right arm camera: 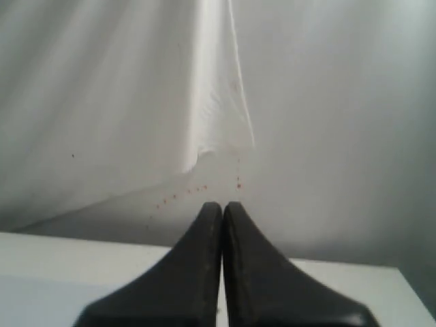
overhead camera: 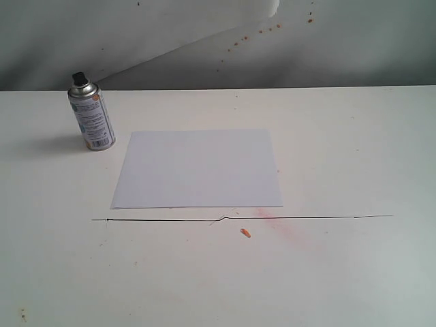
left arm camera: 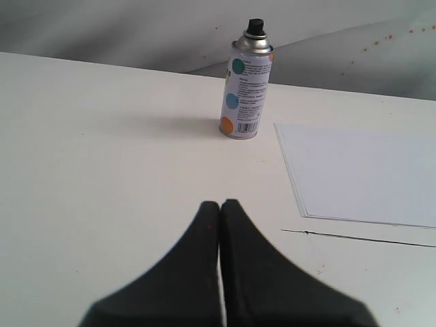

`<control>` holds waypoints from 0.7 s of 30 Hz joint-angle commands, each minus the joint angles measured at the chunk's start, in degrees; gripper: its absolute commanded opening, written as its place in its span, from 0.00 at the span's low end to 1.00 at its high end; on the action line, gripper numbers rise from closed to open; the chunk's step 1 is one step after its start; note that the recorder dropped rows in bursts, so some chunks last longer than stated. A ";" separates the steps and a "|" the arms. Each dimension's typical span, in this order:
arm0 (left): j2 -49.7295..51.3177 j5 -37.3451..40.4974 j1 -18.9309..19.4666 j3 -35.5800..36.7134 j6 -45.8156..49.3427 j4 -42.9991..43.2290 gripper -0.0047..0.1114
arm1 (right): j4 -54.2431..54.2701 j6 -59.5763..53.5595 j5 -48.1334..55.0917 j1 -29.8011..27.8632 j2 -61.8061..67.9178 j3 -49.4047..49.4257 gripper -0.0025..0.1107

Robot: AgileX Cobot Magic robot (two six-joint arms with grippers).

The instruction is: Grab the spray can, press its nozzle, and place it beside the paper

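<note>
The spray can stands upright at the back left of the table, just left of the paper's far corner, with its black nozzle on top. The white paper lies flat in the middle. In the left wrist view the spray can with its nozzle stands well ahead of my left gripper, which is shut and empty, and the paper lies beside it. My right gripper is shut and empty, facing the grey backdrop. Neither gripper shows in the exterior view.
A thin black line crosses the off-white table in front of the paper. A small orange scrap and a pinkish stain lie near it. A grey cloth backdrop hangs behind the table.
</note>
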 commanded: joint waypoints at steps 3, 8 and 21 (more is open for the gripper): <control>-0.29 -0.02 -0.24 0.29 0.14 -0.30 0.04 | -13.22 13.98 1.30 -0.38 -0.22 8.13 0.02; -0.29 -0.02 -0.24 0.29 0.14 -0.30 0.04 | -13.32 13.68 1.30 -0.38 -0.22 14.58 0.02; -0.29 -0.02 -0.24 0.29 0.14 -0.30 0.04 | -18.88 13.68 7.79 -0.38 -0.22 14.99 0.02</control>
